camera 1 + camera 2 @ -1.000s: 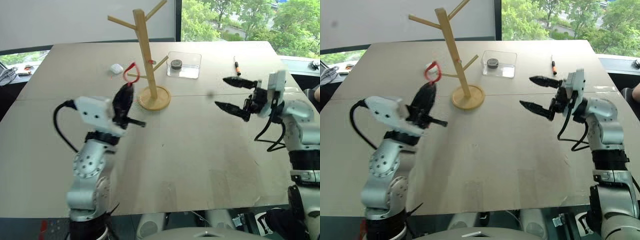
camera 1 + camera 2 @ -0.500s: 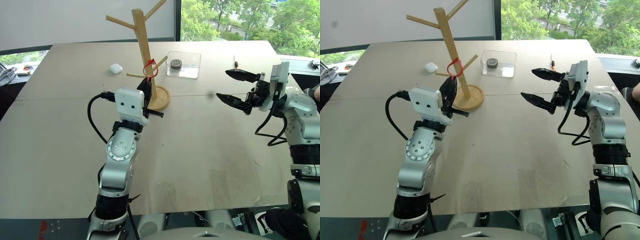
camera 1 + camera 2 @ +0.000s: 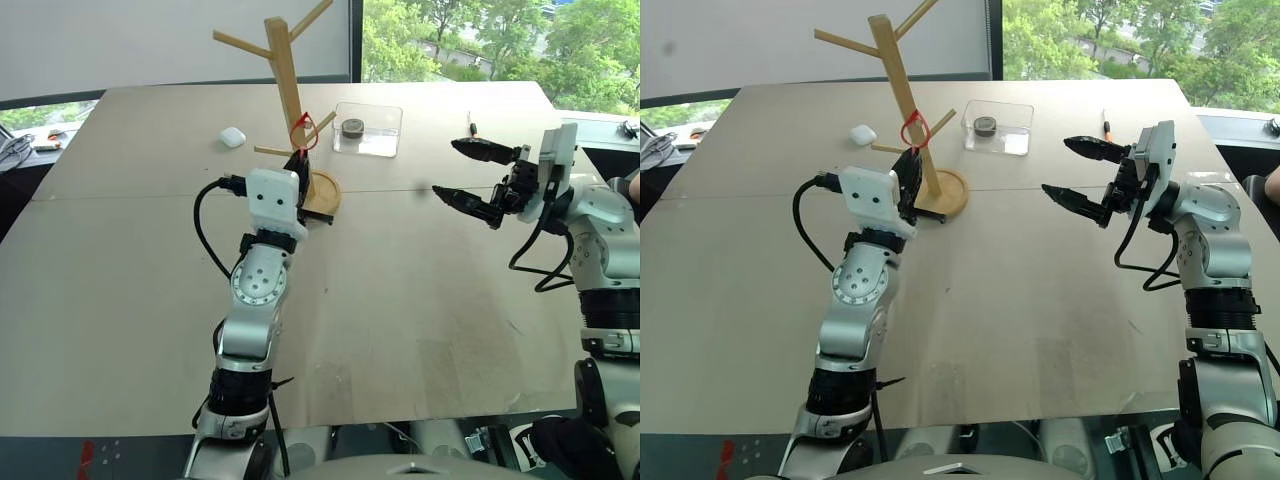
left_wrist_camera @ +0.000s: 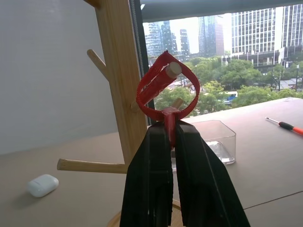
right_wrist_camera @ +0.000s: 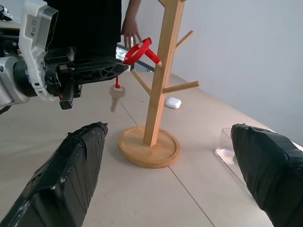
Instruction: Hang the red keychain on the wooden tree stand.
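The wooden tree stand (image 3: pixel 289 88) rises from its round base (image 3: pixel 322 196) at the table's middle back. My left gripper (image 3: pixel 299 155) is right in front of the post, shut on the red keychain (image 4: pixel 166 87) just below the strap loop. In the left wrist view the loop encircles the tip of an upward-angled peg (image 4: pixel 172 70). The small pale key (image 5: pixel 116 92) dangles under the left fingers (image 5: pixel 97 67). Off to the right, my right gripper (image 3: pixel 446 168) hovers over the table, open and holding nothing, pointing toward the stand.
A clear plastic box (image 3: pixel 369 130) holding a dark round piece stands behind and right of the stand. A white earbud case (image 3: pixel 232 137) lies to its left, an orange-and-black screwdriver (image 3: pixel 473 129) far right. A person's hand (image 5: pixel 128 30) hangs beyond the table.
My left arm swung forward and right, carrying the red keychain from left of the stand up to the peg by the post. The right arm barely moved.
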Robot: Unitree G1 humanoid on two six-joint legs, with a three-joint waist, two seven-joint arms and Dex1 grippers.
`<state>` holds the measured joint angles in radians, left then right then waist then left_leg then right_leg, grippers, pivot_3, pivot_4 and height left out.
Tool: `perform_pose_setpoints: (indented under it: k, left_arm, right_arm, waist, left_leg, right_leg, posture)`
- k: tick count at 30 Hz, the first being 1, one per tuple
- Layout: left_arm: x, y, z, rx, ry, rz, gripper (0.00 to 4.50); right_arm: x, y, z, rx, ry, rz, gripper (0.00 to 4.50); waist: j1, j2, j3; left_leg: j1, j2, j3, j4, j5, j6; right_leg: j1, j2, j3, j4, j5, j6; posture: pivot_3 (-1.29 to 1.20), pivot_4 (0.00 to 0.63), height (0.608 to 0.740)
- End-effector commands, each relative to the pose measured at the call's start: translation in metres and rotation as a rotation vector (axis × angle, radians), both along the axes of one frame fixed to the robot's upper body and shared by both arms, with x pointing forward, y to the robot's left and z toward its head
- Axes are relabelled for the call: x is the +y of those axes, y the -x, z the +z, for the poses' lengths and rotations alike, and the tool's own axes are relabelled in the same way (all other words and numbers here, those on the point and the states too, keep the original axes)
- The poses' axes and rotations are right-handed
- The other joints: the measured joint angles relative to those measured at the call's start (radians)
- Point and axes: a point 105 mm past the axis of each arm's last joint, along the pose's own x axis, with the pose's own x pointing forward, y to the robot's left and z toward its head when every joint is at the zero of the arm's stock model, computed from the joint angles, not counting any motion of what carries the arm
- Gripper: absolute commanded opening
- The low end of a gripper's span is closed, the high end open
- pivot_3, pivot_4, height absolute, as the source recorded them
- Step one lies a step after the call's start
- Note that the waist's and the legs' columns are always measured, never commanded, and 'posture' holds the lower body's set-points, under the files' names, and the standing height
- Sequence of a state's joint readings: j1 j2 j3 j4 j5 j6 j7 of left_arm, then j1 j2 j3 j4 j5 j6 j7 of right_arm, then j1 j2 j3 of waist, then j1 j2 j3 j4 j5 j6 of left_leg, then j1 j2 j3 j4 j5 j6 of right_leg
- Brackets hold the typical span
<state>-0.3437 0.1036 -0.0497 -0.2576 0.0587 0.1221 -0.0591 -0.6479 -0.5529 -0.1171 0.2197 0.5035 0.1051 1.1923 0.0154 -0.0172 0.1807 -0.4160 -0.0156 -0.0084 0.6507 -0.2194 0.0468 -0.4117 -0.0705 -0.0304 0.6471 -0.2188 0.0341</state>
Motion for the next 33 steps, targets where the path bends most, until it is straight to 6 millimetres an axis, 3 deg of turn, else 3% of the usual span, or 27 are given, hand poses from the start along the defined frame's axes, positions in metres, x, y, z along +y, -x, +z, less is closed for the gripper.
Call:
perform_pose_setpoints:
  k: [1, 8, 11, 16, 19, 23, 27, 30, 33]
  left_arm:
    - [-0.006, -0.002, 0.016, -0.058, 0.001, -0.003, 0.07]
    - [-0.008, -0.010, 0.016, -0.048, 0.017, 0.001, 0.07]
    - [-0.007, -0.011, 0.016, -0.048, 0.015, 0.007, 1.00]
    - [-0.006, -0.011, 0.012, -0.039, 0.011, 0.007, 3.36]
    - [-0.005, -0.011, 0.012, -0.036, 0.007, 0.016, 4.31]
    - [0.005, -0.013, 0.005, 0.002, 0.048, 0.047, 4.31]
    - [0.033, -0.013, -0.009, 0.054, 0.110, 0.143, 4.31]
    - [0.065, -0.007, -0.022, 0.089, 0.138, 0.246, 4.31]
    - [0.082, -0.001, -0.030, 0.108, 0.138, 0.292, 4.31]
  right_arm:
    - [0.001, 0.002, 0.013, -0.059, -0.005, -0.001, 4.50]
    - [0.000, 0.001, 0.011, -0.060, -0.004, -0.008, 4.50]
    - [0.000, 0.001, 0.011, -0.060, -0.003, -0.011, 4.50]
    - [-0.001, 0.001, 0.009, -0.058, -0.006, -0.018, 4.50]
    - [-0.001, -0.002, 0.007, -0.046, -0.021, -0.033, 4.50]
    - [-0.003, -0.014, -0.001, -0.024, -0.059, -0.113, 4.50]
    - [-0.008, -0.031, -0.019, 0.011, -0.122, -0.251, 4.50]
    - [-0.012, -0.046, -0.032, 0.047, -0.210, -0.405, 4.50]
    - [-0.015, -0.054, -0.040, 0.063, -0.256, -0.503, 4.50]
  waist:
    - [0.000, 0.000, 0.000]
    - [0.000, 0.000, 0.000]
    - [0.000, 0.000, 0.000]
    - [0.000, 0.000, 0.000]
    - [0.000, 0.000, 0.000]
    - [-0.001, 0.000, 0.000]
    - [-0.002, 0.000, 0.000]
    - [-0.006, 0.000, 0.000]
    - [-0.002, 0.000, 0.000]
  left_leg:
    - [0.000, 0.000, 0.000, 0.000, 0.000, 0.000]
    - [0.000, 0.000, 0.000, 0.000, 0.000, 0.000]
    - [0.000, 0.000, 0.000, 0.000, 0.000, 0.000]
    - [0.000, 0.000, 0.000, 0.000, 0.000, 0.000]
    - [0.000, 0.000, 0.000, 0.000, 0.000, 0.000]
    - [0.000, 0.000, 0.000, 0.000, 0.000, 0.000]
    - [0.000, 0.000, 0.000, 0.000, 0.000, 0.000]
    - [0.000, 0.000, 0.001, 0.000, 0.000, 0.000]
    - [0.000, 0.001, 0.001, 0.000, 0.000, 0.000]
  right_leg:
    - [0.000, 0.000, 0.000, 0.000, 0.000, 0.000]
    - [0.000, 0.000, 0.000, 0.000, 0.000, 0.001]
    - [0.000, 0.000, 0.000, 0.000, 0.000, 0.001]
    - [0.000, 0.000, 0.000, 0.000, 0.000, 0.001]
    - [0.000, 0.000, 0.000, 0.000, 0.000, 0.001]
    - [0.000, 0.000, 0.000, 0.000, 0.000, 0.001]
    - [0.000, 0.000, 0.001, 0.000, 0.000, 0.001]
    - [0.000, 0.000, 0.001, 0.000, 0.000, 0.001]
    - [-0.001, 0.001, 0.001, 0.001, 0.000, 0.001]
  posture:
    - [0.00, 0.150, 0.740]
    - [0.00, 0.150, 0.740]
    - [0.00, 0.150, 0.740]
    - [0.00, 0.150, 0.740]
    - [0.00, 0.150, 0.740]
    - [0.00, 0.150, 0.740]
    - [0.00, 0.150, 0.740]
    - [0.00, 0.150, 0.740]
    - [0.00, 0.150, 0.740]
